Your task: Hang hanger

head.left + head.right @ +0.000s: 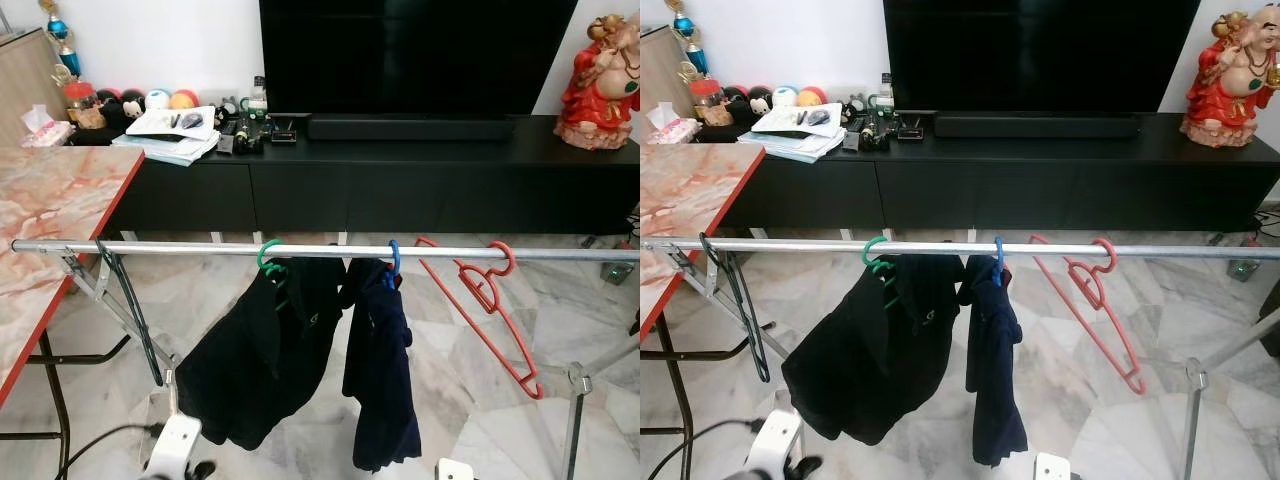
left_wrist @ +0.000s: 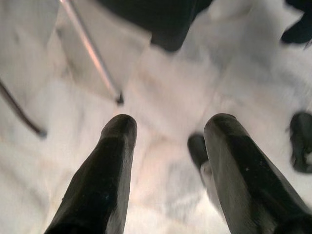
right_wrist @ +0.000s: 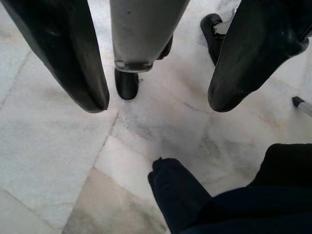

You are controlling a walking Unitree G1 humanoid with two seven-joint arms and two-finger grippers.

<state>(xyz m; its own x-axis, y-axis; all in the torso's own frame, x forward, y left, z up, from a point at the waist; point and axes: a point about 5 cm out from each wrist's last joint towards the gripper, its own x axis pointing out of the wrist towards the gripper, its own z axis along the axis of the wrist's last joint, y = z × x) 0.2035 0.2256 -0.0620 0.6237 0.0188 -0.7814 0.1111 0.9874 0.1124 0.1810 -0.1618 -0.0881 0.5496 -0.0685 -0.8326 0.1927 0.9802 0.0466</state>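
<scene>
The left gripper (image 2: 168, 124) and right gripper (image 3: 158, 105) hung spread wide and empty above the marble floor (image 3: 53, 146), well below the red hanger (image 1: 487, 300) hooked on the rail (image 1: 200, 248).

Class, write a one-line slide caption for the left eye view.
Four hangers on a steel rail: a dark one, green and blue with dark clothes, and a bare red one.

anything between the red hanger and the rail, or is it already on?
Nothing visible in the way. The empty red plastic hanger is hooked over the horizontal silver metal rail, tilted, to the right of the blue-hooked hanger with the navy garment. Both claws, left claw and right claw, point at the marble floor, open and empty.
</scene>
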